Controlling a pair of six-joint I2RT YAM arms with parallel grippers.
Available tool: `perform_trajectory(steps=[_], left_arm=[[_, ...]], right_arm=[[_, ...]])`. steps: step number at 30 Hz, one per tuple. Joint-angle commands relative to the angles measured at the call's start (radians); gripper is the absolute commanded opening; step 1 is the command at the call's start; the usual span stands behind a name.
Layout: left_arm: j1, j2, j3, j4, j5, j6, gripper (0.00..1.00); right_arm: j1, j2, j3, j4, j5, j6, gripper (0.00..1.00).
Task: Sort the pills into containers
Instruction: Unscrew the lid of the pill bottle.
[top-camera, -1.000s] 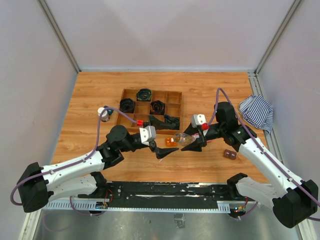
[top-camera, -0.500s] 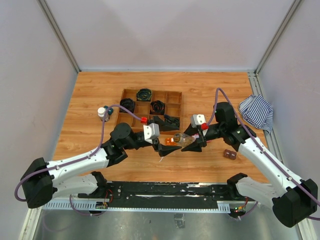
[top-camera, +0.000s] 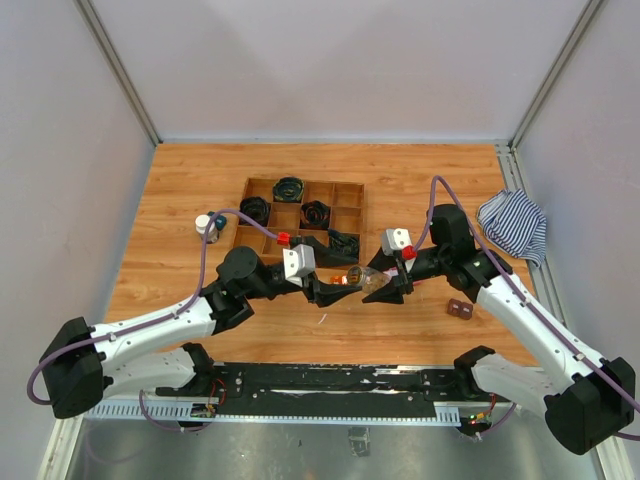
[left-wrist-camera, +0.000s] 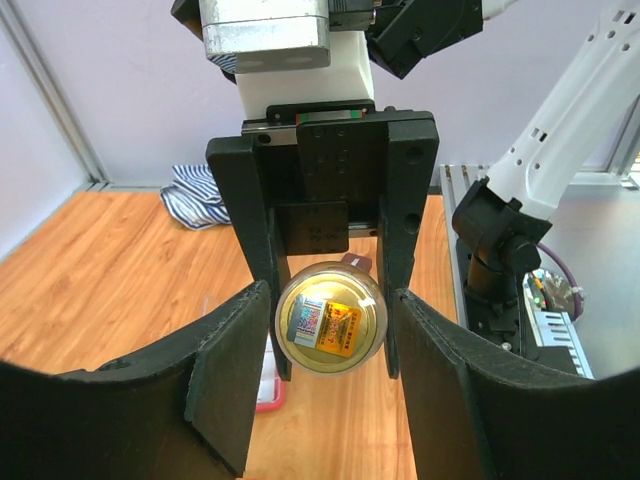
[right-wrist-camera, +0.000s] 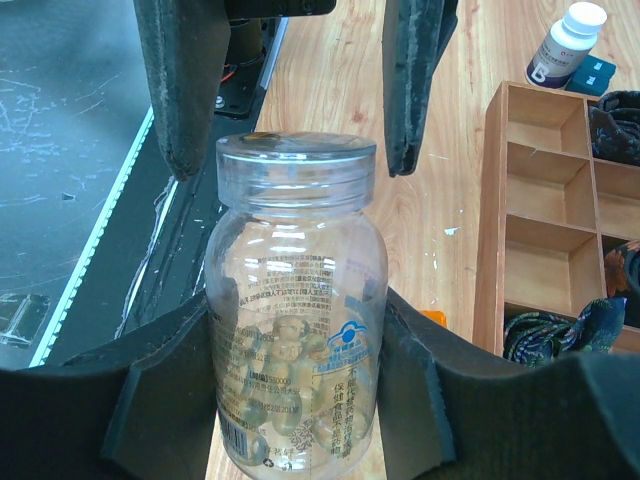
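Note:
My right gripper (right-wrist-camera: 295, 315) is shut on a clear vial (right-wrist-camera: 295, 330) with pale translucent pills inside, held off the table at its middle (top-camera: 370, 281). The vial's gold-lined cap (left-wrist-camera: 331, 320) faces my left gripper (left-wrist-camera: 332, 300). That gripper's fingers (right-wrist-camera: 187, 95) flank the cap, a thin gap showing on each side. A small white bottle with a white cap (top-camera: 207, 226) stands left of the tray. A pink flat box (left-wrist-camera: 266, 396) lies on the table under the grippers.
The wooden compartment tray (top-camera: 300, 182) holding black coils sits behind the grippers. A striped cloth (top-camera: 512, 225) lies at the right edge and a small brown piece (top-camera: 460, 309) near my right arm. An orange block (right-wrist-camera: 432, 318) rests by the tray's near wall.
My left gripper has stayed close to the vial's cap, and its jaws have narrowed around it. The right gripper and the vial have stayed put.

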Motion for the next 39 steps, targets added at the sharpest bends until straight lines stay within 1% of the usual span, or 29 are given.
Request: perform_trajectory(steps=[1, 3, 6, 8, 14, 33, 34, 35, 36, 39], left_arm=[[0.003, -0.006, -0.014, 0.017, -0.009, -0.005, 0.6], [0.003, -0.009, -0.015, 0.016, -0.01, -0.006, 0.63], [0.003, -0.01, -0.013, 0.011, -0.013, -0.006, 0.7], [0.003, -0.009, -0.011, 0.009, -0.012, -0.006, 0.7], [0.003, -0.005, -0.01, 0.015, -0.009, -0.012, 0.64], [0.009, 0.016, 0.001, -0.002, -0.006, -0.024, 0.57], [0.008, 0.015, 0.001, -0.002, -0.007, -0.024, 0.55], [0.009, 0.015, 0.002, -0.002, -0.008, -0.027, 0.52], [0.01, 0.014, 0.001, -0.001, -0.009, -0.03, 0.45], [0.012, 0.008, -0.001, 0.009, -0.018, -0.055, 0.2]], right_arm=[[-0.007, 0.0, 0.019, -0.002, -0.028, -0.016, 0.01], [-0.008, 0.0, 0.019, -0.002, -0.027, -0.016, 0.0], [-0.008, 0.0, 0.019, -0.004, -0.027, -0.017, 0.01], [-0.008, 0.0, 0.02, -0.002, -0.027, -0.017, 0.01], [-0.007, 0.0, 0.019, -0.002, -0.029, -0.015, 0.01], [-0.007, 0.0, 0.02, -0.003, -0.03, -0.015, 0.01], [-0.007, 0.0, 0.02, -0.003, -0.03, -0.015, 0.01], [-0.007, 0.0, 0.019, -0.003, -0.029, -0.013, 0.01], [-0.007, 0.0, 0.02, -0.003, -0.03, -0.013, 0.01], [-0.007, 0.0, 0.021, -0.003, -0.03, -0.013, 0.01]])
